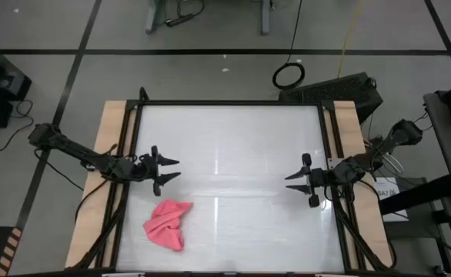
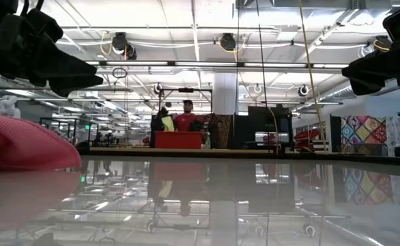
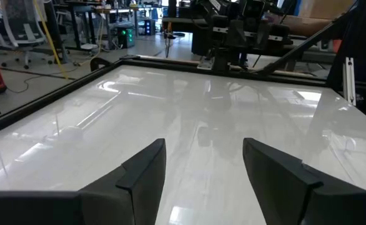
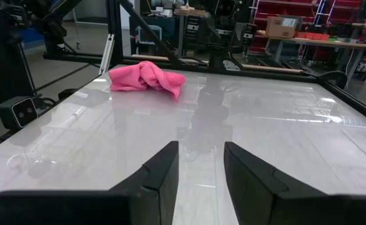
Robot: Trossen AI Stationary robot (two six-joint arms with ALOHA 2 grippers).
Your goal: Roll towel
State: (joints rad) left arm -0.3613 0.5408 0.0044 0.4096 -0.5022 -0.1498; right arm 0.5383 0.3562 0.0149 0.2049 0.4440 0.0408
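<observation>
1. The towel (image 1: 168, 224) is seen crumpled on the desk (image 1: 233, 154), at about 6 o'clock from the left gripper (image 1: 164, 171); its long axis runs roughly 1 to 7 o'clock.
2. Left fingers (image 3: 142, 175) are spread, nothing held, nearest the towel.
3. The right gripper (image 1: 295, 181) is parked well apart at 3 o'clock, released and empty.
4. No legible writing is found.

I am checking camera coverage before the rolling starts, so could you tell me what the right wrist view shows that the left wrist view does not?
Only the right wrist view shows the towel, lying crumpled on the table ahead of the open right gripper. Only the left wrist view shows the open left gripper, facing bare tabletop with the other arm at the far edge. Both share the glossy white table surface, an empty gripper in the foreground and the workshop room beyond.
</observation>
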